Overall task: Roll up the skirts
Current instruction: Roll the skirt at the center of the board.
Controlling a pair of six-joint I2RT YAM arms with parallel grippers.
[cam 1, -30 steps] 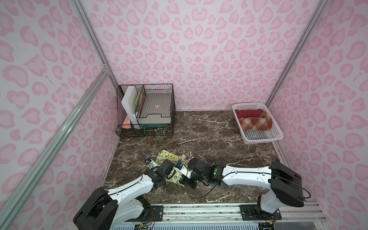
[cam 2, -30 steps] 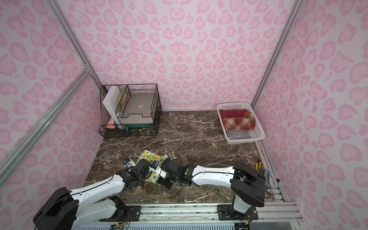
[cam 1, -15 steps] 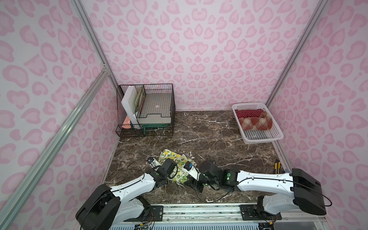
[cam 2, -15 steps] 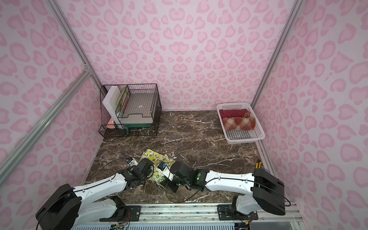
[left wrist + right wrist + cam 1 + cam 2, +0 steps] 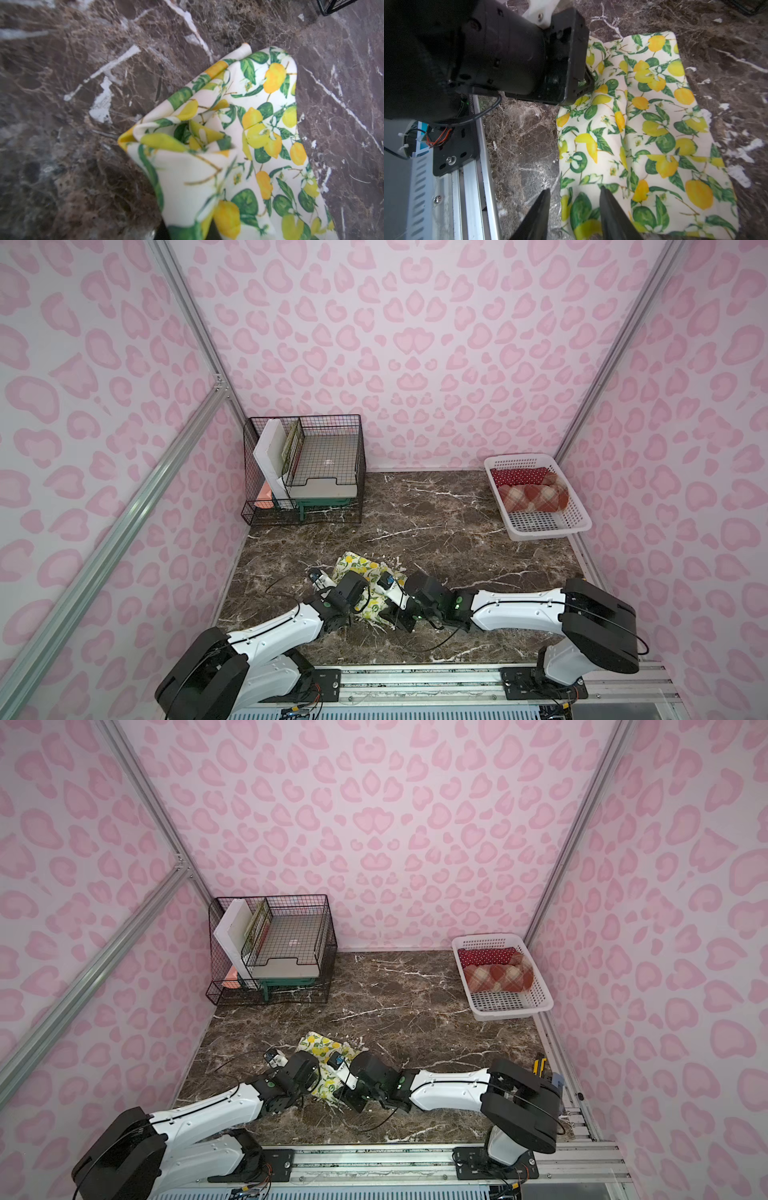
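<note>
The cream lemon-print skirt (image 5: 365, 568) (image 5: 322, 1048) lies partly folded on the marble table near the front, between both arms. My left gripper (image 5: 358, 600) (image 5: 186, 233) is shut on a bunched corner of this skirt (image 5: 239, 145), which rises into its jaws. My right gripper (image 5: 388, 614) (image 5: 575, 189) is open at the skirt's (image 5: 643, 124) near edge, one finger over marble and one over cloth. The red polka-dot skirt (image 5: 517, 476) and the plaid skirt (image 5: 532, 497) lie rolled in the white basket (image 5: 540, 531).
A black wire rack (image 5: 303, 468) with boards and trays stands at the back left. The basket sits at the back right by the wall. The arms' metal rail (image 5: 415, 680) runs along the table's front edge. The left gripper's body (image 5: 529, 58) is close beside the right one.
My right gripper drew away to the right, then came back to the lemon skirt's near edge with its jaws wider. The left gripper kept its hold and barely moved.
</note>
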